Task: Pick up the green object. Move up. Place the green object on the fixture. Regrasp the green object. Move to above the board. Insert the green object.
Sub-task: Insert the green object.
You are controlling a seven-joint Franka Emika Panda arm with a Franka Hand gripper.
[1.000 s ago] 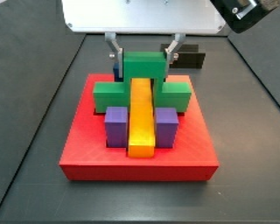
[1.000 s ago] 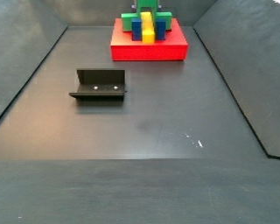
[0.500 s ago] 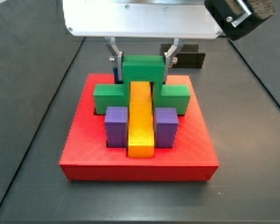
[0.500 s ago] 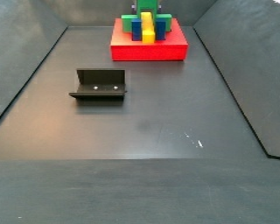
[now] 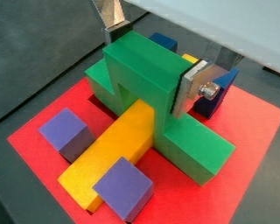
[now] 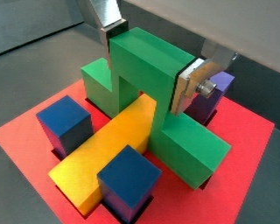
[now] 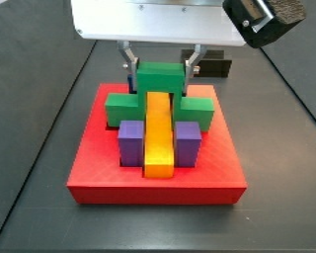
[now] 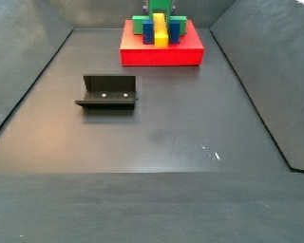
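Note:
The green object is an arch-shaped block. It straddles the yellow bar on the red board, in the middle of the assembly. My gripper is right above it, with one silver finger pressed on each side face. Both wrist views show the gripper shut on the block, whose legs reach down beside the yellow bar. In a side view the block shows at the far end, on the board.
The green object's low feet flank the bar, with purple blocks in front. The fixture stands on the dark floor, left of centre and well short of the board. Dark walls ring the floor.
The gripper and the green object have sunk slightly onto the board, over the yellow bar. The grip is unchanged.

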